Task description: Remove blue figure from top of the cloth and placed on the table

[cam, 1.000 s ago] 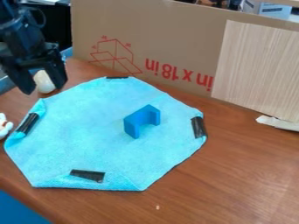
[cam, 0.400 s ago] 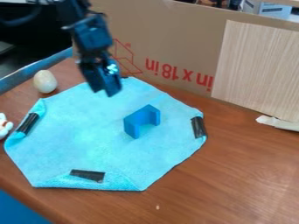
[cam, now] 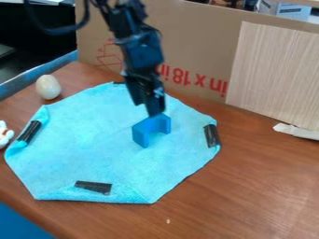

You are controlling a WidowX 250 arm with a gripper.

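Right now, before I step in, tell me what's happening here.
A robot arm has its gripper down at the far edge of the blue figure; whether they touch, I can't tell. The figure sits on the light-blue cloth, not yet moved onto the wooden table.

A pale egg [cam: 48,87] lies beyond a white figurine [cam: 5,134] at the left edge; a wood-grain panel [cam: 274,74] overlaps red-printed cardboard [cam: 199,42], a white strip [cam: 298,131] near its foot.
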